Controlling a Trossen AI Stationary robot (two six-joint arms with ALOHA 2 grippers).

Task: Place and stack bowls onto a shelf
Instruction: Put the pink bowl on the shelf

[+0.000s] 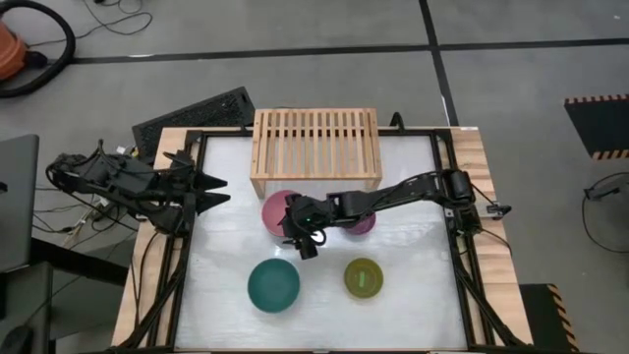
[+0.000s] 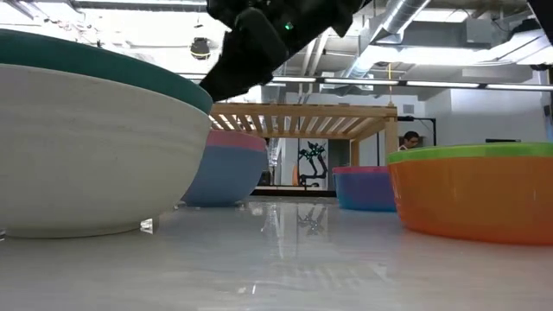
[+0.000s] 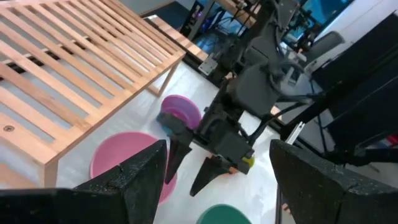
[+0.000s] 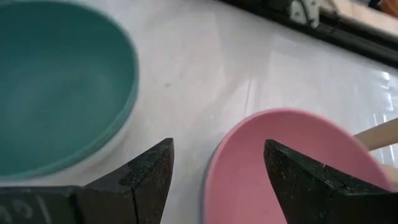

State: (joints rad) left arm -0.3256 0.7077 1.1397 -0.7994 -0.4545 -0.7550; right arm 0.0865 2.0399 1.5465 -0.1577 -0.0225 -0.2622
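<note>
At frame centre: right claw (image 1: 301, 239) spread wide, empty, above the round pink plastic bowl (image 1: 279, 209)'s near rim, which lies below the light-wood slatted shelf (image 1: 314, 144).
Left claw (image 1: 214, 191): open, empty, left of the shelf.
Other bowls: smooth teal (image 1: 273, 285), olive-green (image 1: 364, 278), purple (image 3: 181, 111).
Surface (image 1: 413, 246): glossy white.
Low view only: orange outside on the green-rimmed bowl (image 2: 471, 194).

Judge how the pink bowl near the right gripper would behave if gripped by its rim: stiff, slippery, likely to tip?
The pink bowl looks like thin, smooth plastic, so probably stiff and light, perhaps slippery. It sits upright on the glossy table, so it would likely slide rather than tip. The open right gripper hovers over its rim.
</note>
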